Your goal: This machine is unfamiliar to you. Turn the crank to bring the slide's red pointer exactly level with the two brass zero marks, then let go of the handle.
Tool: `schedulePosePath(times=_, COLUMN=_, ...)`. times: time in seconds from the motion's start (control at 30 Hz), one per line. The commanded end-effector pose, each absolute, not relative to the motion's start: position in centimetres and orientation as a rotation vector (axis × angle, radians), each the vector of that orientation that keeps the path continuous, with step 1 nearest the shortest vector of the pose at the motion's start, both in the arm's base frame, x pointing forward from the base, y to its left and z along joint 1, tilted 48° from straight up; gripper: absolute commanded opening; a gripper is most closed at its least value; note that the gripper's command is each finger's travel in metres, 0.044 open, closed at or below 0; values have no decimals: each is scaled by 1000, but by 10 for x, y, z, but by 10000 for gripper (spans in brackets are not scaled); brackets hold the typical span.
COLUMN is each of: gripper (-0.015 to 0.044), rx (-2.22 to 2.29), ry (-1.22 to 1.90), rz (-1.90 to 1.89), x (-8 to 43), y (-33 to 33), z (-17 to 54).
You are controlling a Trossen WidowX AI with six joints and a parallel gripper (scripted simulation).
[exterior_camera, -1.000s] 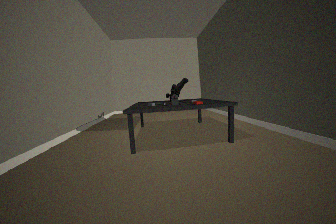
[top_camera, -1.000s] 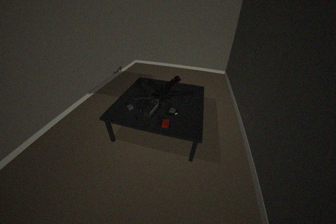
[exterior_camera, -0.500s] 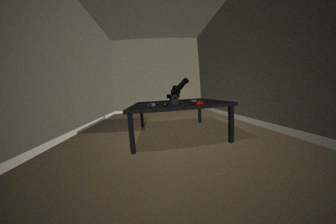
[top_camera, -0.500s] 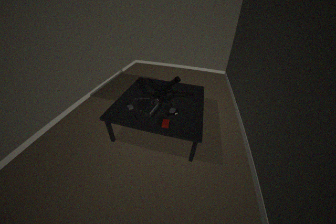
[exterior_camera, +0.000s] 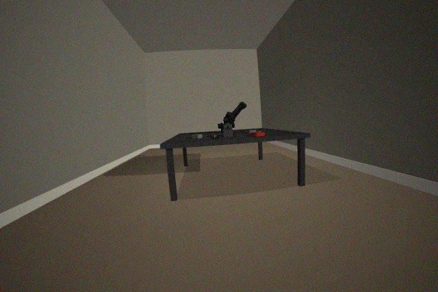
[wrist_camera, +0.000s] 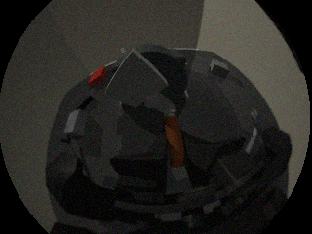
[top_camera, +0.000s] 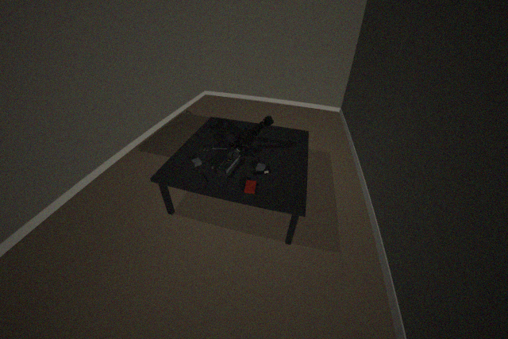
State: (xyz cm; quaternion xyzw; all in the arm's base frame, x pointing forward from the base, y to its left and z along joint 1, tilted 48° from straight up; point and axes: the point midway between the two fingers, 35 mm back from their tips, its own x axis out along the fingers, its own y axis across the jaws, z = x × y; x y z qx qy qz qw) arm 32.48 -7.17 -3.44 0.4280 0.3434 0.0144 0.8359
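Note:
The crank machine (top_camera: 232, 164) (exterior_camera: 227, 130) stands on the dark table as a grey block. In the wrist view its grey body (wrist_camera: 134, 80) fills the upper middle, turned so that a corner points away. The orange crank handle (wrist_camera: 175, 141) stands between the dark fingers. My gripper (wrist_camera: 170, 131) is shut on the handle. The top and exterior views are too dark and small to show the fingers. The red pointer and the two brass zero marks cannot be made out in any view, so their relative level cannot be told.
A red block (top_camera: 250, 186) (exterior_camera: 258, 134) (wrist_camera: 97, 77) lies toward the table's front edge. A grey block (top_camera: 197, 161) (exterior_camera: 196, 136) (wrist_camera: 219, 68) lies to one side of the machine. Another grey piece (top_camera: 260, 167) (wrist_camera: 73, 122) lies on the opposite side.

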Motion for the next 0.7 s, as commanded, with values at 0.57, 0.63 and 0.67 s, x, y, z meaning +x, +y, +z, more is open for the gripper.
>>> schedulePosePath(times=0.57, gripper=0, rx=900, ry=733, rz=53, x=330, y=-58, z=-28)
schedulePosePath(times=0.63, gripper=0, rx=900, ry=733, rz=53, x=330, y=-57, z=-27)
schedulePosePath(times=0.67, gripper=0, rx=901, ry=733, rz=53, x=330, y=-57, z=-27)
